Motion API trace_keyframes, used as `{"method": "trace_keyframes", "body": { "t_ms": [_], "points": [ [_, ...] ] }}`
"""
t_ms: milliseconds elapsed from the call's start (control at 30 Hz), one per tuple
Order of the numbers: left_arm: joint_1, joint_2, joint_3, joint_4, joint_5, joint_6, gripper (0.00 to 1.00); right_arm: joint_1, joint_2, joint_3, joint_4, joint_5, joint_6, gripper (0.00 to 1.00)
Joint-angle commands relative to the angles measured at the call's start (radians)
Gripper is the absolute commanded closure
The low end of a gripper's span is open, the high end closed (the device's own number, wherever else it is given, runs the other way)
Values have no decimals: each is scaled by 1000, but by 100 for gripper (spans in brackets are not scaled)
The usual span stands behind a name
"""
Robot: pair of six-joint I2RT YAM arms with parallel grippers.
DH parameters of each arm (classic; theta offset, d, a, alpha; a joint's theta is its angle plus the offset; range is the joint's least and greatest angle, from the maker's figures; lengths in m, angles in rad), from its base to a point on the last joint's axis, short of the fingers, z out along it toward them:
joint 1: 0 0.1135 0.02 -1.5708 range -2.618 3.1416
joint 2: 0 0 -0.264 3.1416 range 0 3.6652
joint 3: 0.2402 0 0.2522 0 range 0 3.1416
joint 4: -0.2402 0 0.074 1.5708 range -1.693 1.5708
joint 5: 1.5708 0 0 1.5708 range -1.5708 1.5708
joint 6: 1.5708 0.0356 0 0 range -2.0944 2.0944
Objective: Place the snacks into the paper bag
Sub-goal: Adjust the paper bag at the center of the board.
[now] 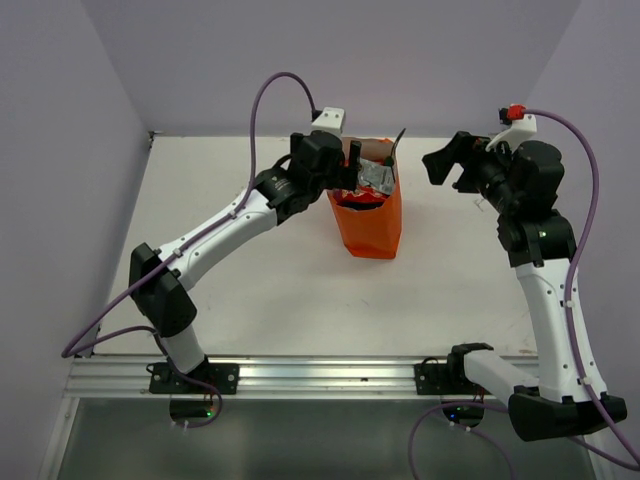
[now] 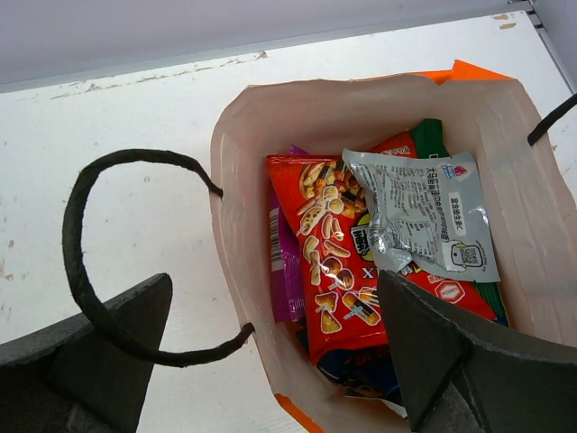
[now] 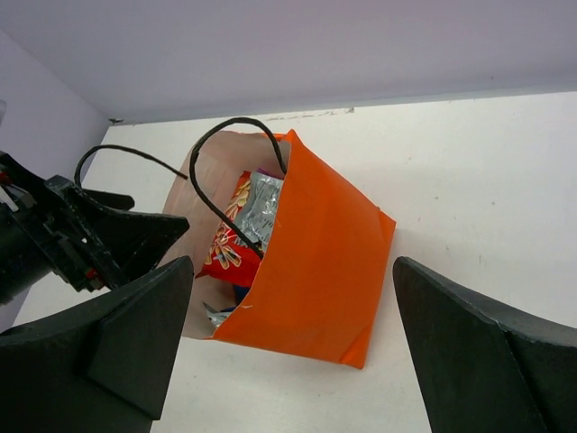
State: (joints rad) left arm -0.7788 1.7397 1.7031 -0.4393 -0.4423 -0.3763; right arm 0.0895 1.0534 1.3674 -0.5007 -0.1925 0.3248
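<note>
The orange paper bag (image 1: 372,228) stands upright at mid-table, its mouth open. Inside lie the snacks: a red packet (image 2: 335,271), with a silver-grey packet (image 2: 424,216) on top of it, a magenta one (image 2: 288,271) at the left, a green edge (image 2: 433,137) at the back and a dark blue one (image 2: 361,368) underneath. My left gripper (image 2: 275,289) hovers open at the left rim of the bag's mouth, holding nothing. My right gripper (image 3: 290,271) is open, to the right of the bag and apart from it, facing its orange side (image 3: 325,262).
Two black cord handles stick out, one looping left over the table (image 2: 86,271) and one arching over the mouth (image 3: 225,162). The white table (image 1: 250,290) ends at lilac walls at the back and sides. The left gripper's fingers (image 3: 108,236) show beside the bag.
</note>
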Motion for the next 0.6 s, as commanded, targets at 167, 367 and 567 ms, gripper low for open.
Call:
{"method": "trace_keyframes", "body": {
  "t_ms": [167,367,567],
  "points": [
    [12,-37,-2,4,11,-24,0,1,-18,-2,19,19,-23,3],
    [10,-39,0,4,11,-24,0,1,-10,2,24,-4,-33,3],
    [10,-32,-2,2,24,-24,0,19,37,18,24,-64,-6,6]
  ]
}}
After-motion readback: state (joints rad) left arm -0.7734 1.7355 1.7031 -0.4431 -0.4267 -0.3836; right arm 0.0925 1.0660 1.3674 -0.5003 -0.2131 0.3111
